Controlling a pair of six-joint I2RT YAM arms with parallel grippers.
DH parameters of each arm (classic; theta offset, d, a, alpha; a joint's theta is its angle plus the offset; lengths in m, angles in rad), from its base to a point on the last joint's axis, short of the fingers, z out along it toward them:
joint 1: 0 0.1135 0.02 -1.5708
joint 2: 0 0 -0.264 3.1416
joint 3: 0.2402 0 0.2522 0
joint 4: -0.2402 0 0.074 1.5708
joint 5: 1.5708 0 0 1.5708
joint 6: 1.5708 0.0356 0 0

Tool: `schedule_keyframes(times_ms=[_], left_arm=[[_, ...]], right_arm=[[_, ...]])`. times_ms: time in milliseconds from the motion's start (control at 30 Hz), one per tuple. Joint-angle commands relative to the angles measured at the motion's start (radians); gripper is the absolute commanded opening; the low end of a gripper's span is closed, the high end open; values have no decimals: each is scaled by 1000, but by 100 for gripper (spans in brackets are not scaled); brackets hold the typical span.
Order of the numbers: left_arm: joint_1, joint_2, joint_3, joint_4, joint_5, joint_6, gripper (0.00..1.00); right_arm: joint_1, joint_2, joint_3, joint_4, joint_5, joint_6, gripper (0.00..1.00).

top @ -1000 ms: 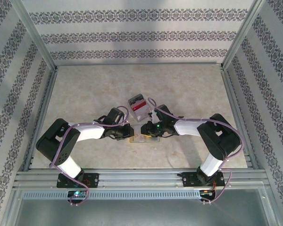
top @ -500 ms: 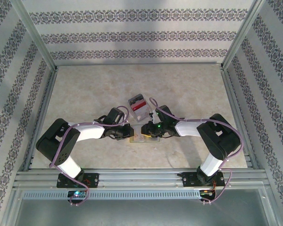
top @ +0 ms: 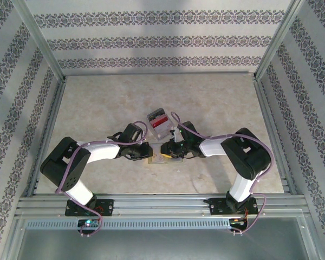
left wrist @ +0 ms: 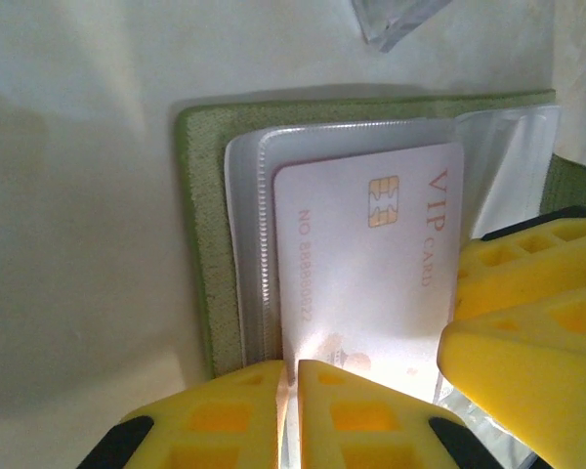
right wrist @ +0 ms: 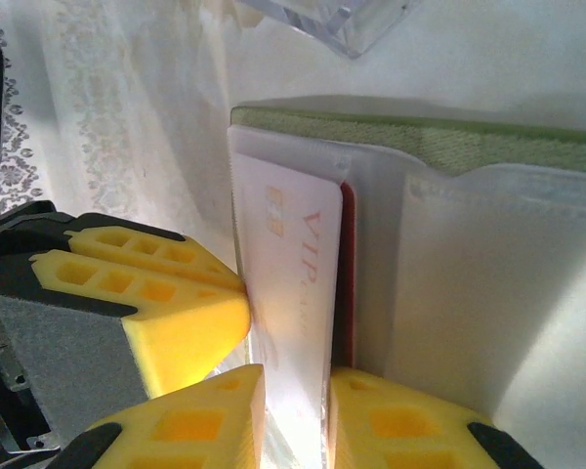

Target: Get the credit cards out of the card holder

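The olive-green card holder (left wrist: 197,195) lies open on the table between both arms (top: 163,159), its clear plastic sleeves up. A white VIP card (left wrist: 371,264) sticks partly out of a sleeve. My left gripper (left wrist: 287,376) is shut on the sleeve's edge beside the card's left end, and it comes in from the left (top: 147,153). My right gripper (right wrist: 295,381) comes in from the right and is part open around the white card (right wrist: 288,264), one finger on each side. A red card (right wrist: 345,283) shows as a thin edge just behind the white one. The card holder's green rim (right wrist: 469,132) runs along the far side.
A clear box (top: 158,121) with a grey, red and white stack stands just beyond the card holder, and its corner shows in the left wrist view (left wrist: 396,20). Metal rails and patterned walls (top: 162,40) enclose the pale table (top: 97,103). Both grippers' yellow fingers (left wrist: 527,371) crowd the holder.
The right gripper's jaws have narrowed a little around the white card, and the right arm has shifted slightly. The left arm and the card holder have not moved.
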Motion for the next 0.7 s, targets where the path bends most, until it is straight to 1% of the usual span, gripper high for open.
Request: schedule_keyframes(times_ms=[0,667], left_arm=[[-12,7,9,-93,-44,35,14],[-12,28,12,-132,-87,57,14]], right_arm=[[17,36,-3,83,-44,23,23],[-5,-29,-70,146,-68,73,21]])
